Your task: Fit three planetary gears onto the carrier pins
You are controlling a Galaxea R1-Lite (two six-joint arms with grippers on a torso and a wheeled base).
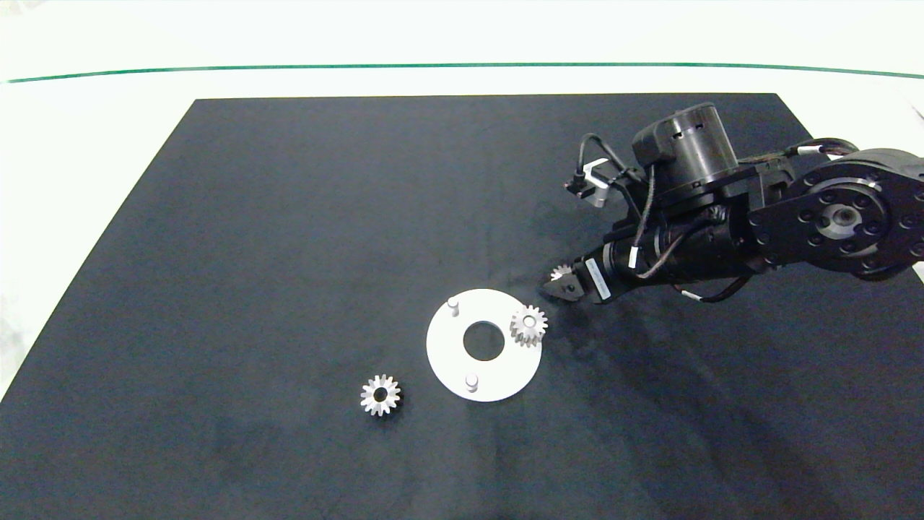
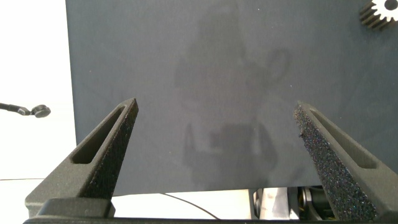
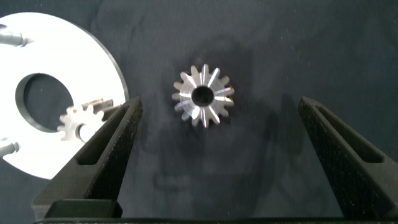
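The white carrier disc [image 1: 451, 354] lies mid-mat with two bare carrier pins [image 1: 453, 305] [image 1: 471, 381]; one planetary gear [image 1: 528, 325] sits on its right side over the third pin. A second gear [image 1: 380, 394] lies loose on the mat to the disc's left. The third gear [image 1: 561, 273] [image 3: 203, 95] lies flat on the mat just right of the disc, between the fingers of my right gripper [image 1: 559, 283] [image 3: 221, 102], which is open around it without touching. The disc [image 3: 68, 56] and its mounted gear [image 3: 78, 121] also show there. My left gripper [image 2: 216, 109] is open over bare mat.
A black mat [image 1: 289, 217] covers the white table [image 1: 86, 123]. The left arm is outside the head view; its wrist view catches a gear [image 2: 379, 12] at the far corner and a small dark cable end [image 2: 37, 111] off the mat's edge.
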